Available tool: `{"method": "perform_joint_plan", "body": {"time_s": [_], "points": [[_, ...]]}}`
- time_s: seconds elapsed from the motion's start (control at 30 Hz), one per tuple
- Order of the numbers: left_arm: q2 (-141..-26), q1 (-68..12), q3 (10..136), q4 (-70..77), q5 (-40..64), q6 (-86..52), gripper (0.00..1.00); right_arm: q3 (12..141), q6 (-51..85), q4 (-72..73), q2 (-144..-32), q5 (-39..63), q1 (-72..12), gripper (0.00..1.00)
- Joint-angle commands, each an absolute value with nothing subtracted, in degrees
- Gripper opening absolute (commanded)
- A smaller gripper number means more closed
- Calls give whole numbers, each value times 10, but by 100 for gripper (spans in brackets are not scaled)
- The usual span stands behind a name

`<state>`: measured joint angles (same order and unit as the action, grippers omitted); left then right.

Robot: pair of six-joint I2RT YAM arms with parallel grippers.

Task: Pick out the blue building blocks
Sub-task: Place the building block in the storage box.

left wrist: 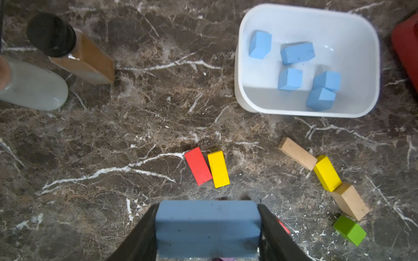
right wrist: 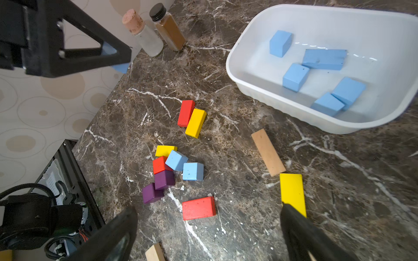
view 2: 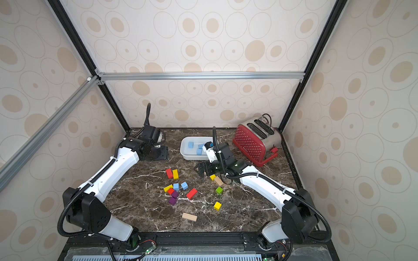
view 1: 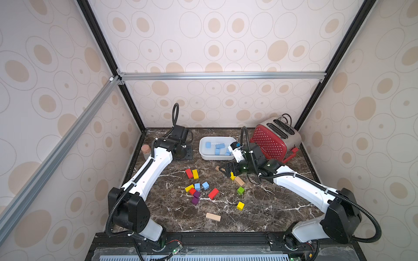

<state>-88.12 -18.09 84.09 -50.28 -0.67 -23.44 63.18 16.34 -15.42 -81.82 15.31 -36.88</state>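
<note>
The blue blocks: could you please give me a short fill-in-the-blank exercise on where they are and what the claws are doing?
The white tub holds ___ blue blocks.
The bar gripped in the left claw is ___.
The right claw is ___ and empty.
On the table, ___ blue cubes lie outside the tub.
Missing words: five; blue; open; two.

A red and a yellow block on the marble (left wrist: 158,101) between my left gripper (left wrist: 207,210) and the tub (left wrist: 239,67), free pass above. Bottles (right wrist: 168,29) off to my left. Toaster (view 1: 274,141) and right arm (view 1: 294,183) crowd the tub's right side.
</note>
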Motion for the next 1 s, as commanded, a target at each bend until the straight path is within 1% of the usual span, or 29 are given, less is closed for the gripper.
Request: {"method": "perform_joint_plan", "body": {"time_s": [0.0,0.27,0.5,0.7,0.97], "points": [[-901,-181,891,-541,-5,-208,0,658,144,-184,-807,141,-355,100],[-955,-191,978,-554,4,-188,0,678,138,-218,-814,132,-312,100],[-1019,-220,1055,-565,5,-176,0,685,134,-232,-832,136,-281,100],[-1078,-239,1111,-568,10,-168,0,679,124,-218,-838,131,-272,100],[-1153,-249,1173,-567,20,-162,0,639,133,-160,-830,142,-260,100]]}}
